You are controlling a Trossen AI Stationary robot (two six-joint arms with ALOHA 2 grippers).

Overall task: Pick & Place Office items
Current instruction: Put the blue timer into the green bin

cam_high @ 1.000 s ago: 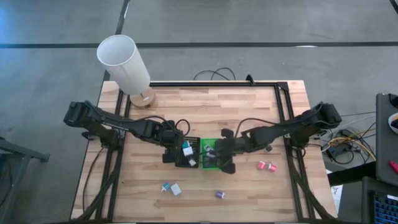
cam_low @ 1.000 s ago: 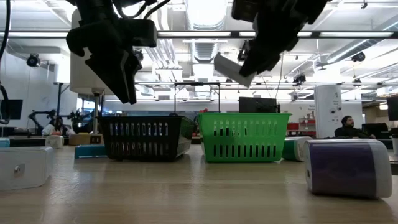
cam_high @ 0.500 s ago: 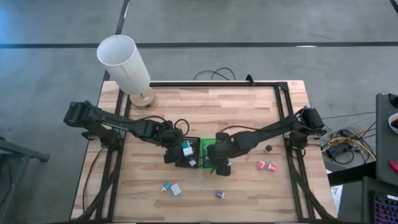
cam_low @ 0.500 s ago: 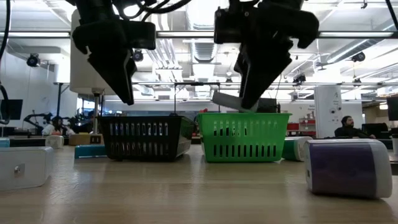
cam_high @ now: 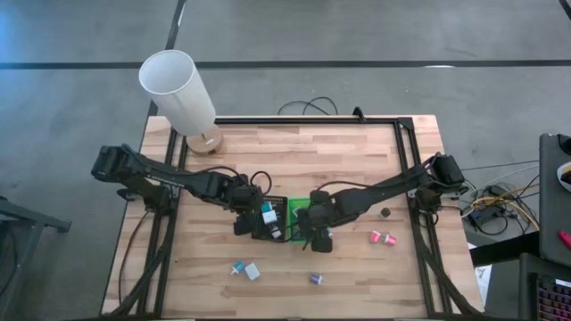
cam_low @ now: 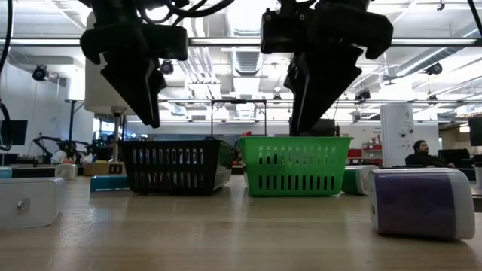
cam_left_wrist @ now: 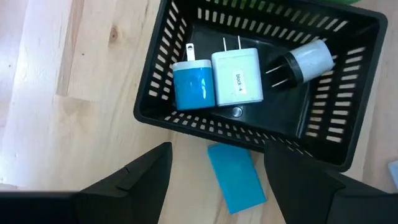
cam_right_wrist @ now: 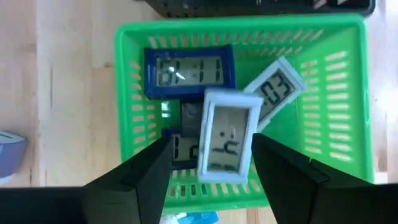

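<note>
Small digital clocks point(cam_right_wrist: 224, 140) fill the green basket point(cam_right_wrist: 348, 124); plug adapters point(cam_left_wrist: 236, 78) the black basket point(cam_left_wrist: 336, 143).

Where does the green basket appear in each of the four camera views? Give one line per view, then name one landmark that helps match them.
High view: green basket at table centre, mostly hidden under the right gripper.
Low view: centre, standing on the table, right of the black basket.
Left wrist view: only a green sliver at the top edge.
Right wrist view: fills the picture, small clocks inside.
Shared landmark: the black basket beside it.
</note>
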